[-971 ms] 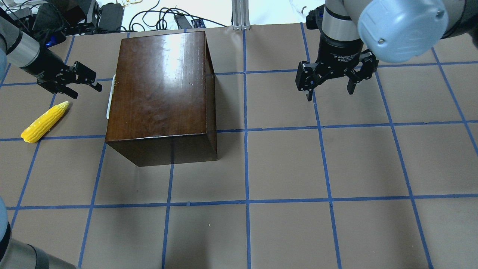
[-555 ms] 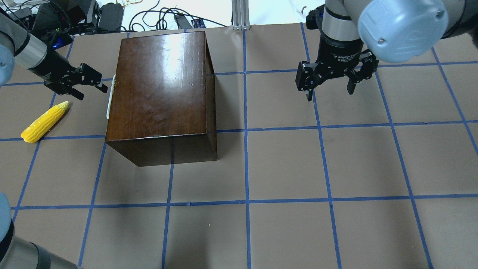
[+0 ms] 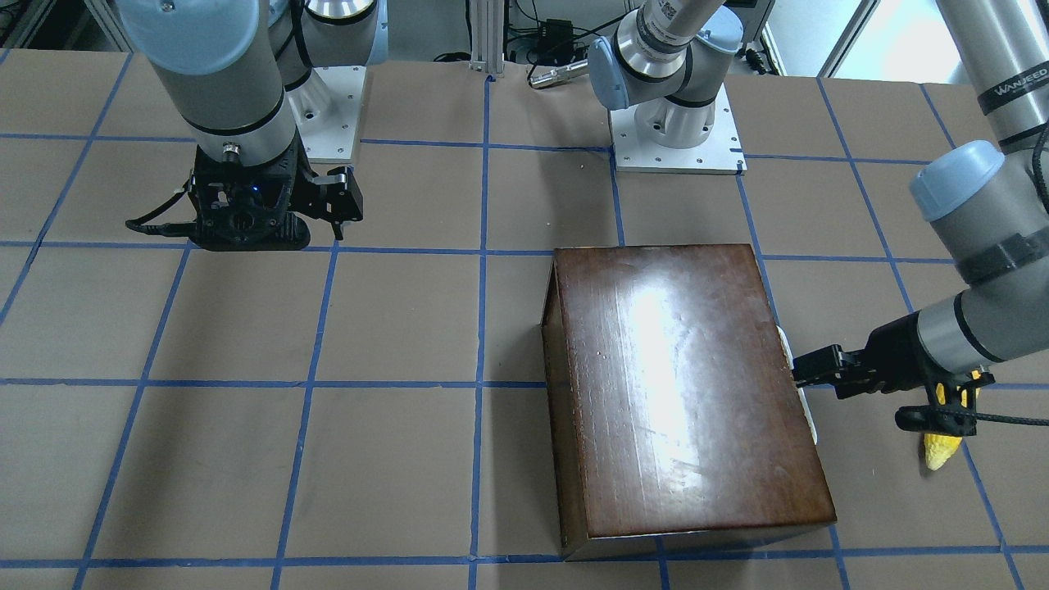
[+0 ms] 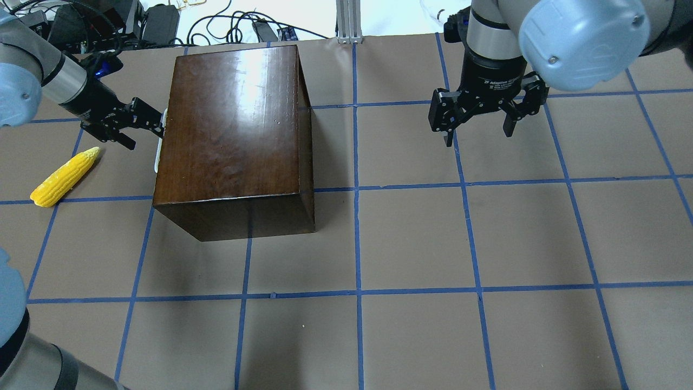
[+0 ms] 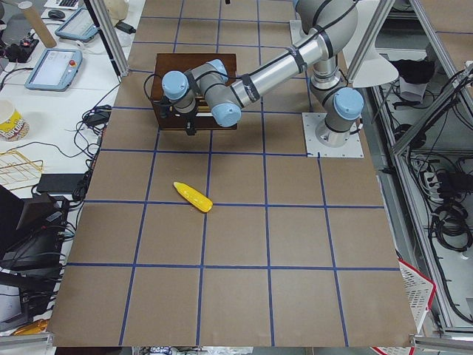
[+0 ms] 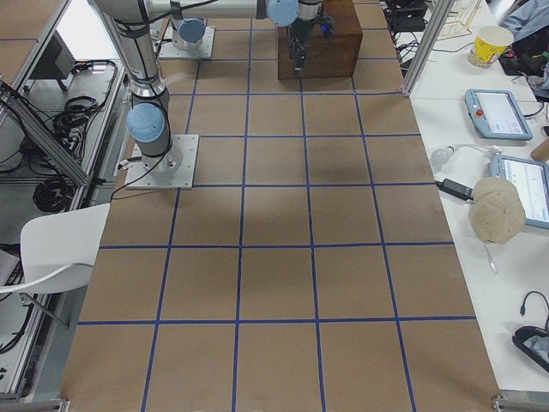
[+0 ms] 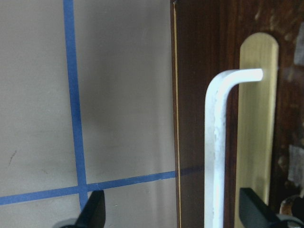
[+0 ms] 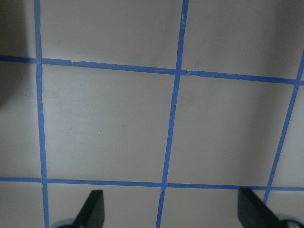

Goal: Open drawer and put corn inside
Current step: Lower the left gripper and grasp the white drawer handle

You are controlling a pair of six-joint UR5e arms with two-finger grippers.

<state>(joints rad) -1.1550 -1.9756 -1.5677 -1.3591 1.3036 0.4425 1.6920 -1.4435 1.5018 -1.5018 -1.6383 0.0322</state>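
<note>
The dark-brown wooden box (image 4: pixel 233 124) stands at the back left with its drawer (image 7: pixel 194 118) shut. The drawer's white handle (image 4: pixel 158 145) is on the box's left face. My left gripper (image 4: pixel 149 123) is open, its tips right at that face. In the left wrist view the handle (image 7: pixel 213 156) runs between my two spread fingertips (image 7: pixel 92 211), and nothing is gripped. The yellow corn (image 4: pixel 65 176) lies on the table left of the box, apart from the gripper. My right gripper (image 4: pixel 476 130) hangs open over bare table at the back right, holding nothing.
Blue tape lines (image 4: pixel 357 238) grid the brown table. Cables and black boxes (image 4: pixel 157 21) lie beyond the far edge, by an aluminium post (image 4: pixel 346 21). The arm bases (image 3: pixel 676 131) sit on white plates on the robot's side.
My left gripper has moved right, from above the corn's tip up to the box's handle. The right arm, corn and box have not moved.
</note>
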